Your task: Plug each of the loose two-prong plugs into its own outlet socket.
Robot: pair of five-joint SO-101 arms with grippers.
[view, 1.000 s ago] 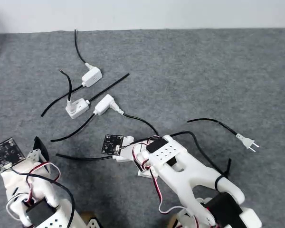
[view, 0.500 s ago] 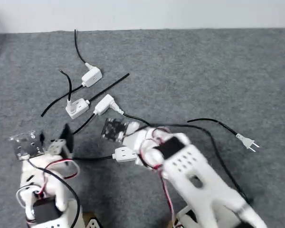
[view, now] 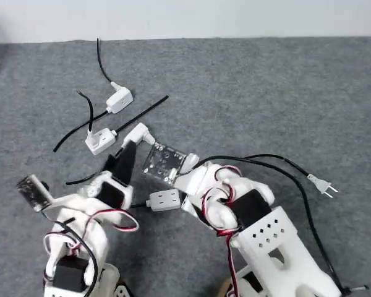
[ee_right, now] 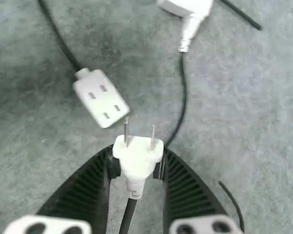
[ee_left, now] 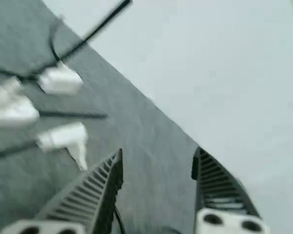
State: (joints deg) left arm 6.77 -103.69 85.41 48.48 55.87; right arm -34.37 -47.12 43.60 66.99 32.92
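Grey felt mat (view: 266, 93) covers the table, with a pale wall strip behind. The right gripper (ee_right: 137, 158) has its jaws pinching a white two-prong plug (ee_right: 137, 152) by the body's flat sides. The prongs point forward and the black cord (ee_right: 129, 212) trails back between the fingers. A white block-shaped outlet socket (ee_right: 100, 97) lies loose on the mat just ahead of the prongs, skewed to their line, and its visible slot pairs face up toward the wrist camera. The left gripper (ee_left: 156, 170) hangs empty with jaws part open, just beside a white angled cord end (view: 136, 135) and near the socket. A second white two-prong plug (view: 321, 184) lies well apart on the right side of the mat, untouched.

Step in hand, judged: mating the held plug to this socket.
- Rotate the wrist so both prongs sit parallel to one slot pair.
- Tip the prongs down at the upward face. Whether the end face has slots cannot be told.
- Centre both blades before pushing, then press straight along the prong axis with no sideways load.

Likely risk: the socket is unanchored and will probably slide or twist under push. Closing the left gripper on the socket body or its cord as a brace should help. The grip sits low on the plug, so the plug may pivot if one prong catches first.
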